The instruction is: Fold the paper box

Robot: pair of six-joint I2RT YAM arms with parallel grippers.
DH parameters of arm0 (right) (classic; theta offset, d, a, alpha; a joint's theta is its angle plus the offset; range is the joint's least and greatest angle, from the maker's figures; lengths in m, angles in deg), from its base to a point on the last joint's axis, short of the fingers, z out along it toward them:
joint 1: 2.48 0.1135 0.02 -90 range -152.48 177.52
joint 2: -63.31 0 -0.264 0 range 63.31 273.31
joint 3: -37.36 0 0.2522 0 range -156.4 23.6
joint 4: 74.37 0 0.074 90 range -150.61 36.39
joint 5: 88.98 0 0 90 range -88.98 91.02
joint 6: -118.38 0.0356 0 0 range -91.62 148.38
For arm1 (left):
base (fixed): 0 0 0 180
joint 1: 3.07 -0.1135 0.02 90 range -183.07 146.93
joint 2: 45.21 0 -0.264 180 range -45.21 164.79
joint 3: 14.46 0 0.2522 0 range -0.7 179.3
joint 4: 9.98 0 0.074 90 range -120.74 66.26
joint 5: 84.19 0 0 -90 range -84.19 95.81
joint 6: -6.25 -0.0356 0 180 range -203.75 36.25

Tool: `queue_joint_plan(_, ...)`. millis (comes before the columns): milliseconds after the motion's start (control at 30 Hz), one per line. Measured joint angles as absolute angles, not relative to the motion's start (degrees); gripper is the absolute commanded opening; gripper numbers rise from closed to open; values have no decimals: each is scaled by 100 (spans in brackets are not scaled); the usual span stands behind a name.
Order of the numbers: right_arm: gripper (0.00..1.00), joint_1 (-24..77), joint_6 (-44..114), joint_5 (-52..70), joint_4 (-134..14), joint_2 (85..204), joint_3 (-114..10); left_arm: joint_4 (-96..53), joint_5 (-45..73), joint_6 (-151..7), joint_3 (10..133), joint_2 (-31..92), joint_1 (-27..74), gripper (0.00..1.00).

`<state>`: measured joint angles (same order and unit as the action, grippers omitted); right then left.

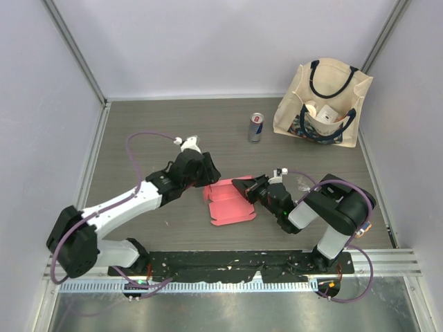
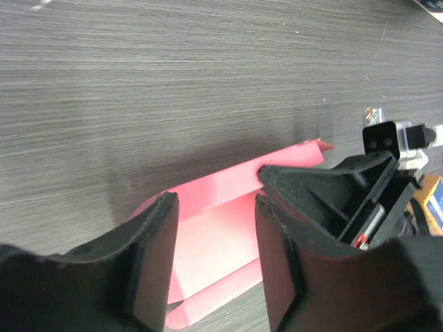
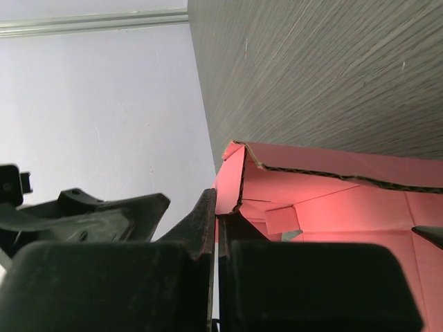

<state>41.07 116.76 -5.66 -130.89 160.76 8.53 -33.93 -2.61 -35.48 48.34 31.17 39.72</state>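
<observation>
The paper box (image 1: 228, 202), a pink-red card sheet, lies just below the centre of the top view on the grey wood-grain table (image 1: 173, 124). Most of it is flat, with flaps along its back and left sides lifted off the surface. The right gripper (image 1: 249, 187) reaches in from the right of the frame. Its 2 fingers are pressed together on a raised flap, and in the right wrist view the card's edge runs down into the narrow slit between them. The left gripper (image 1: 206, 173) sits at the sheet's upper-left edge. In its own wrist view its 2 fingers stand spread apart with pink card showing in the gap, gripping nothing. The tips do not touch the card. An upright can (image 1: 256, 127) stands above the sheet, well apart from it. A cream tote bag (image 1: 322, 104) with black handles sits in the upper right, holding a small white box (image 1: 327, 114).
</observation>
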Motion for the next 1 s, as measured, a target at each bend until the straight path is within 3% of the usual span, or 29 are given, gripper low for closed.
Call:
queue_joint_plan(233,2,4107,11661,-557,-13089,16076,851,-3855,-618,-3784,4038,1605,3972,57)
queue_joint_plan(467,2,4107,11661,-520,-13115,16106,838,-4012,-613,-3751,3621,1659,3970,56)
queue_joint_plan(533,2,4107,11658,-511,-13120,16109,835,-3990,-600,-3754,3632,1874,3970,52)
queue_joint_plan(767,2,4107,11656,-503,-13120,16109,835,-3837,-305,-3695,3658,2558,3970,20)
queue_joint_plan(1000,2,4107,11648,-522,-13120,16109,835,-3623,1,-3537,3713,2593,3970,13)
